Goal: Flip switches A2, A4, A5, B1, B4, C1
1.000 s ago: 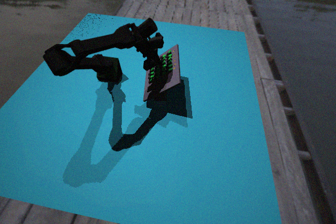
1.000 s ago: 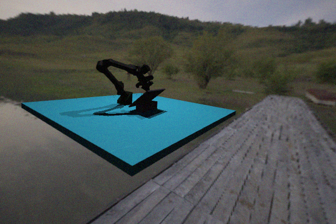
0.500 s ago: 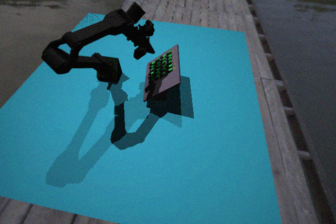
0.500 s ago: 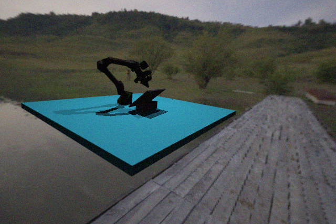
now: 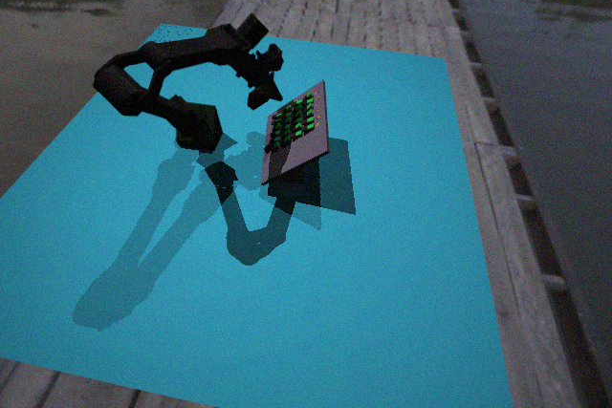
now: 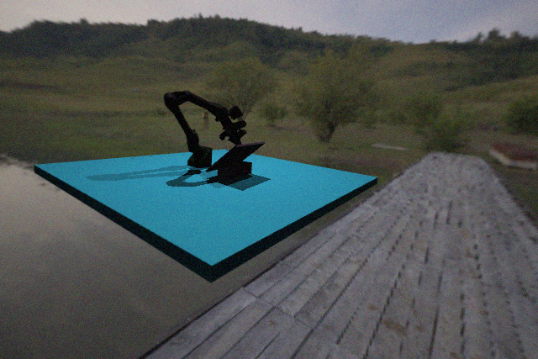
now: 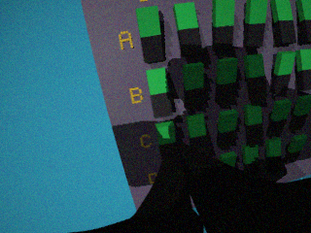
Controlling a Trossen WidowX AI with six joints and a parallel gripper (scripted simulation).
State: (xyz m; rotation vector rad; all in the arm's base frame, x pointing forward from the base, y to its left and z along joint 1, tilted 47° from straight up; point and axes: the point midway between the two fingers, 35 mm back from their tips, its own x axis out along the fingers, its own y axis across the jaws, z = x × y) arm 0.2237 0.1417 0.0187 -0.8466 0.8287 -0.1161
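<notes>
The tilted panel (image 5: 312,144) (image 6: 243,153) (image 7: 99,58) carries rows of rocker switches with green and black parts. My gripper (image 5: 277,96) (image 7: 177,150) is shut and empty. In the wrist view its dark tips are at the lower end of switch C1 (image 7: 165,131), hiding part of it; whether they touch it I cannot tell. Switch B1 (image 7: 156,82) and switch A2 (image 7: 187,16) show green upper parts and dark lower parts. Switch B4 (image 7: 254,65) lies in shadow. Column numbers are out of the wrist view, and much of row D is hidden by the gripper.
The panel stands on a dark base (image 6: 236,170) on the blue table top (image 5: 395,246) (image 6: 195,224). The arm's base (image 5: 200,127) is beside it. Arm shadows fall over the lower switch rows and the table. Switches neighbouring C1 stand close to the tips.
</notes>
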